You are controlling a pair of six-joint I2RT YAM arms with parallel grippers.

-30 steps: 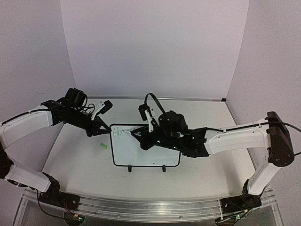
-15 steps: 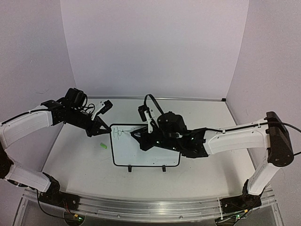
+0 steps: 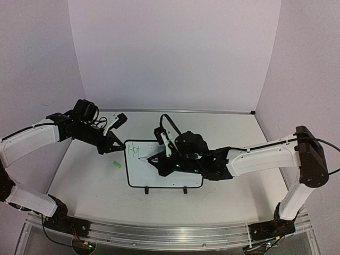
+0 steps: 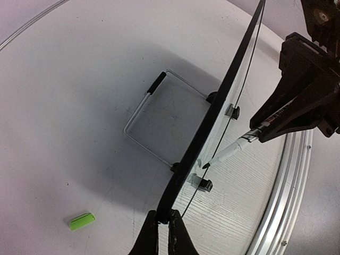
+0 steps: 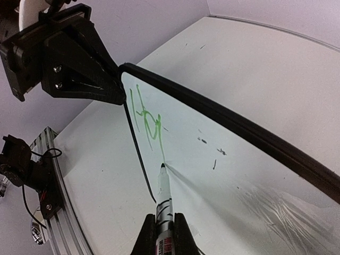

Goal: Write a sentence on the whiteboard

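Observation:
The whiteboard (image 3: pixel 175 178) stands propped in the middle of the table, and from the left wrist I see its black edge (image 4: pixel 223 101) side-on. My left gripper (image 4: pixel 163 226) is shut on that edge at the board's upper left corner (image 3: pixel 123 144). My right gripper (image 5: pixel 164 219) is shut on a white marker (image 5: pixel 163 194), whose tip touches the board (image 5: pixel 239 175) at the lower end of a long green stroke. Of the sentence (image 5: pixel 144 114), only a few green letters show, near the top left (image 3: pixel 133 150). The marker (image 4: pixel 234 149) also shows in the left wrist view.
A small green marker cap (image 3: pixel 116 164) lies on the table left of the board, also in the left wrist view (image 4: pixel 82 221). A wire stand (image 4: pixel 154 122) props the board from behind. An aluminium rail (image 3: pixel 159 234) runs along the near table edge.
My right gripper has slid left and toward the near edge, drawing the marker tip down the board; the green writing has gained a long downward stroke. The left gripper has not moved.

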